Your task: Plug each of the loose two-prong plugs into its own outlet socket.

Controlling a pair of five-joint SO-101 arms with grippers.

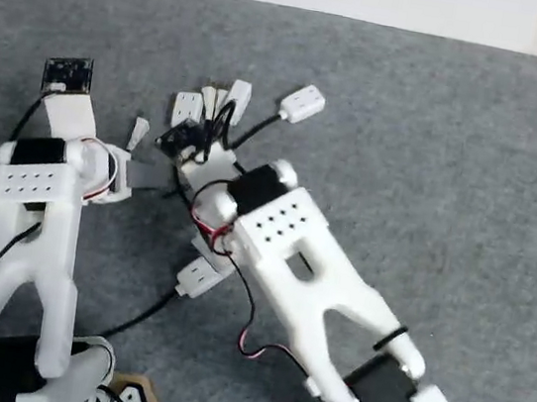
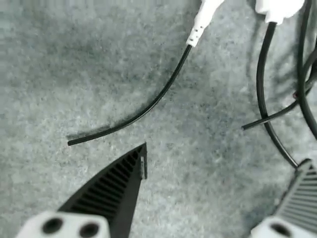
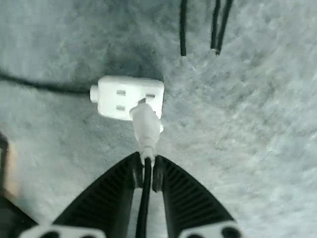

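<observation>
- Right gripper (image 3: 146,166) pinches plug (image 3: 145,124) at its tail, tip on outlet socket (image 3: 121,96).
- Line your prongs up with the slots; push straight, slowly. Loose socket may slide.

The white moulded-plastic left arm (image 1: 41,219) and right arm (image 1: 301,256) have panels of small holes, black motor blocks, and thin red and black wires. The left claw (image 2: 224,156) and right claw (image 3: 147,159) have black ribbed wedge fingers on white bases.

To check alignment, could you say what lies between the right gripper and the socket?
The white plug, tip at the socket, seen in the right wrist view.
</observation>
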